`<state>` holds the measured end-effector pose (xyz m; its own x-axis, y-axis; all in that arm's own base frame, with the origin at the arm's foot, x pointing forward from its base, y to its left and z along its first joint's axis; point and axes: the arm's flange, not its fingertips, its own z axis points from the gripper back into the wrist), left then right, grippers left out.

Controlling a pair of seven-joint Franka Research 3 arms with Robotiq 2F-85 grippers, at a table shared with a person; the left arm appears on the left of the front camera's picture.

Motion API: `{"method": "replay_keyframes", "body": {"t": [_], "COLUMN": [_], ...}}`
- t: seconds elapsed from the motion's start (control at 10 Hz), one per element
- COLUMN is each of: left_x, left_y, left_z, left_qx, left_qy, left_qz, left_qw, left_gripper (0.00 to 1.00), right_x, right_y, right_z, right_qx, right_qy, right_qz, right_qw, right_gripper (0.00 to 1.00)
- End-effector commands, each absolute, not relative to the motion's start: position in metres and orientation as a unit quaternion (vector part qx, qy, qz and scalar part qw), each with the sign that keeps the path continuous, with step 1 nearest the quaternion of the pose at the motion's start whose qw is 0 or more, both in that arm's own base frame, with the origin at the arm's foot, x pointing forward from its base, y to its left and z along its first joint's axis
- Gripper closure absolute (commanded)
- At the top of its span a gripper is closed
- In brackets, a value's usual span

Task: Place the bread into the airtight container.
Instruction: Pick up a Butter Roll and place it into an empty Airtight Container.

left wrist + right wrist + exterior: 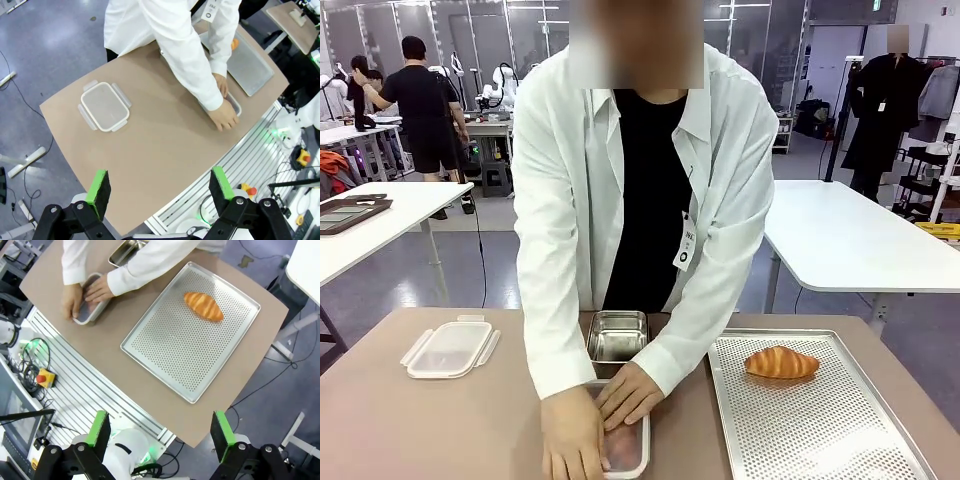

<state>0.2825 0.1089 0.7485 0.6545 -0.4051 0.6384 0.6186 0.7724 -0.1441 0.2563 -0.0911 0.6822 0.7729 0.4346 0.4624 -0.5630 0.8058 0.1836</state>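
The bread, a golden croissant, lies at the far end of a perforated metal tray on the right. It is seen from above in the right wrist view as the croissant on the tray. A person in a white coat presses both hands on a small rectangular container at the near middle, seen also as the container and the container. My left gripper hangs open high over the table's left. My right gripper hangs open high above the tray's near edge. Both hold nothing.
A clear clip-lock lid lies on the table's left, shown too as the lid. An open steel container stands just beyond the person's hands. The person's arms reach across the middle of the brown table.
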Motion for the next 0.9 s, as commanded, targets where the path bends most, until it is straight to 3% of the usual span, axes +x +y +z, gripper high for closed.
{"method": "replay_keyframes", "body": {"t": [0.0, 0.3, 0.8], "left_x": [0.281, 0.281, 0.281], "left_y": [0.108, 0.108, 0.108], "left_z": [0.75, 0.75, 0.75], "left_qx": [-0.178, -0.178, -0.178], "left_qy": [-0.304, -0.304, -0.304], "left_qz": [-0.297, -0.297, -0.297], "left_qw": [0.888, 0.888, 0.888], "left_gripper": [0.0, 0.0, 0.0], "right_x": [0.257, 0.256, 0.285], "right_y": [-0.091, -0.091, -0.064], "right_z": [0.684, 0.682, 0.681], "right_qx": [0.16, 0.158, 0.062], "right_qy": [-0.202, -0.203, -0.17], "right_qz": [0.275, 0.269, 0.37], "right_qw": [0.926, 0.928, 0.911], "right_gripper": [0.0, 0.0, 0.0]}}
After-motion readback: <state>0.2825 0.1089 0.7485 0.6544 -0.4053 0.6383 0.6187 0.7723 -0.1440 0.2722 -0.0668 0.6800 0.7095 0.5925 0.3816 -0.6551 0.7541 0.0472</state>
